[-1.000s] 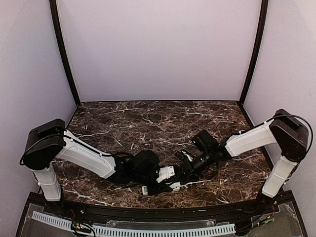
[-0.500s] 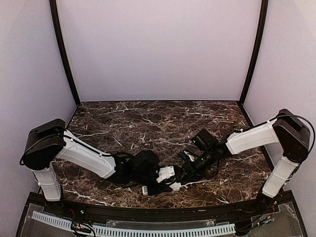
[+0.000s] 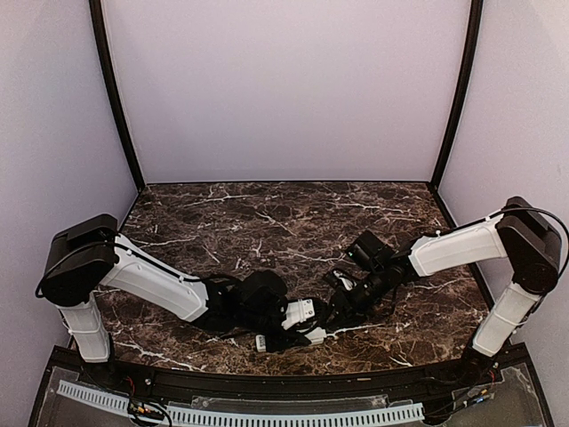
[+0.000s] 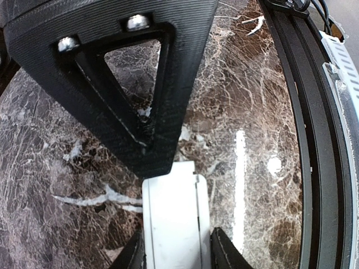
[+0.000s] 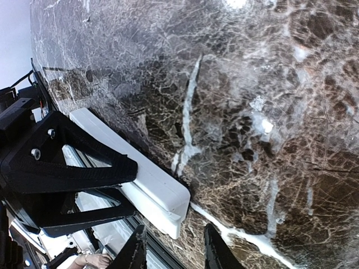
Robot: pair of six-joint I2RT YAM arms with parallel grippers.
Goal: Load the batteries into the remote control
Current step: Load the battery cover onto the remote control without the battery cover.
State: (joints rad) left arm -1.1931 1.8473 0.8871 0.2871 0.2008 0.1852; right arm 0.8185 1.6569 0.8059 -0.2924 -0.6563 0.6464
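The white remote control (image 4: 174, 218) lies on the marble along the table's front edge, and my left gripper (image 4: 178, 255) is shut on its two long sides. From above, only its ends show (image 3: 316, 336) beside the left gripper (image 3: 289, 338). My right gripper (image 5: 175, 255) hovers just off the remote's rounded end (image 5: 168, 204). Its jaws are open with only marble between them. One of its black fingers (image 4: 123, 84) covers the remote's far end in the left wrist view. The batteries are out of view.
The black rail of the table's front edge (image 4: 314, 168) runs parallel to the remote, close beside it. Dark marble tabletop (image 3: 284, 222) stretches back to the lilac walls. Both arms meet low at the front centre.
The right arm has shifted slightly, drawing its gripper a little to the right of the remote's end. The left gripper and the remote have stayed where they were.
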